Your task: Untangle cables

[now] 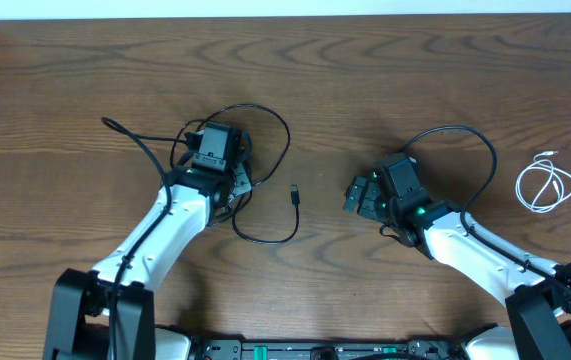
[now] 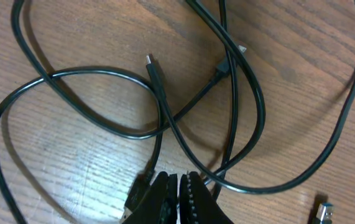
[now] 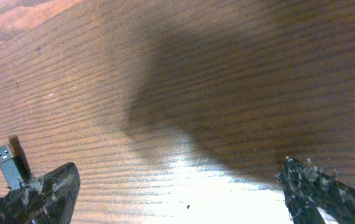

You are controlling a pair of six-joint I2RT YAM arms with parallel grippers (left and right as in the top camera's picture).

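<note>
The left fingers (image 2: pixel 168 199) of a two-armed robot are pressed together low over a tangle of black cables (image 2: pixel 165 118) on a wood-grain table (image 1: pixel 385 80), left of centre in the overhead view. Strands run close past the tips on both sides, but whether one is pinched between them cannot be made out. Three small plug ends (image 2: pixel 155 67) lie among the loops. One loose end, tipped with a USB plug (image 1: pixel 295 194), trails toward the middle of the table between the two arms, and shows in the right wrist view just beside one fingertip. The right fingers (image 1: pixel 357 195), well apart from the tangle, are spread wide over bare wood with nothing between them. A short white cable (image 1: pixel 547 185), loosely coiled, lies alone near the table's right edge, apart from both arms.
</note>
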